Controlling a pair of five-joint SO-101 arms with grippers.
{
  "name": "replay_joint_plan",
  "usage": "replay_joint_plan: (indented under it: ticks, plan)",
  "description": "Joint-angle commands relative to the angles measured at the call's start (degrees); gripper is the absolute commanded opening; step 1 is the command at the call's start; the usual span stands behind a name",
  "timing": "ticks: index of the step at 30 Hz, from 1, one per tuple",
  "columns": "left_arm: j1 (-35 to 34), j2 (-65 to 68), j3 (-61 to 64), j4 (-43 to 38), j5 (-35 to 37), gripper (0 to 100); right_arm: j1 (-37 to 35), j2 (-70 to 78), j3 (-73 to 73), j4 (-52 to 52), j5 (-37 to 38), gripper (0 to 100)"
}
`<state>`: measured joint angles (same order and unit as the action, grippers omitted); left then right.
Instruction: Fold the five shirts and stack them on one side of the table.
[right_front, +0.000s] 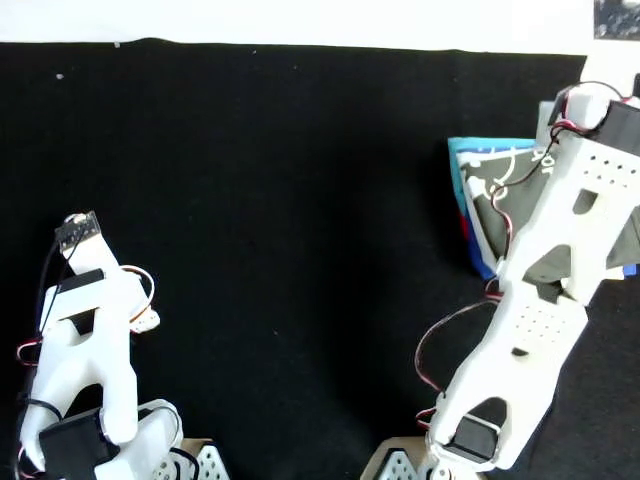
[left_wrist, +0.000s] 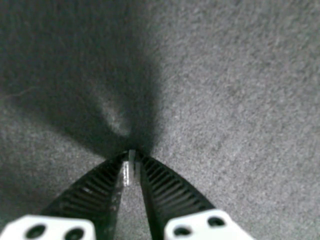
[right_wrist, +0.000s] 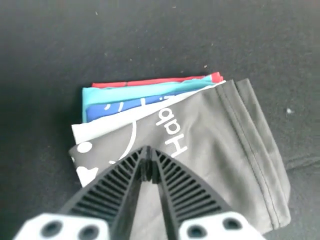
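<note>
A stack of folded shirts (right_front: 480, 205) lies at the right side of the black table, under the right arm. In the right wrist view the top shirt is grey with white print (right_wrist: 215, 135); white, blue, teal and red edges (right_wrist: 150, 90) stick out beneath it. My right gripper (right_wrist: 149, 167) is shut and empty, well above the grey shirt. My left gripper (left_wrist: 131, 162) is shut with nothing in it, close over bare black cloth. In the high view the left arm (right_front: 85, 300) stands folded at the near left.
The black tablecloth (right_front: 290, 200) covers the whole table, with a white wall strip along the far edge. The arm bases (right_front: 400, 465) sit at the near edge. Red and black wires hang off the right arm (right_front: 540, 300).
</note>
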<state>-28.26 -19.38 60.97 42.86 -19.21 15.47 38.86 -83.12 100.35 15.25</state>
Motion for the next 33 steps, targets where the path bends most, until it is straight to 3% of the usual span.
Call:
replay_joint_plan:
  ticks: [1, 7, 12, 27, 33]
  plan:
    - [-0.4, -0.1, 0.0, -2.3, 0.1, 1, -2.6, -6.5, 6.6, 0.9, 0.4, 1.1]
    - [-0.4, -0.1, 0.0, -2.3, 0.1, 1, -5.8, -13.1, 28.0, 0.3, 0.2, 0.9]
    - [-0.4, -0.1, 0.0, -2.3, 0.1, 1, -5.8, -10.6, 36.8, -6.0, -1.8, 0.9]
    - [-0.4, -0.1, 0.0, -2.3, 0.1, 1, -9.2, 4.4, 37.9, -25.0, -8.7, 1.2]
    - [-0.4, -0.1, 0.0, -2.3, 0.1, 1, -9.4, 4.4, 35.9, -25.0, -8.7, 1.2]
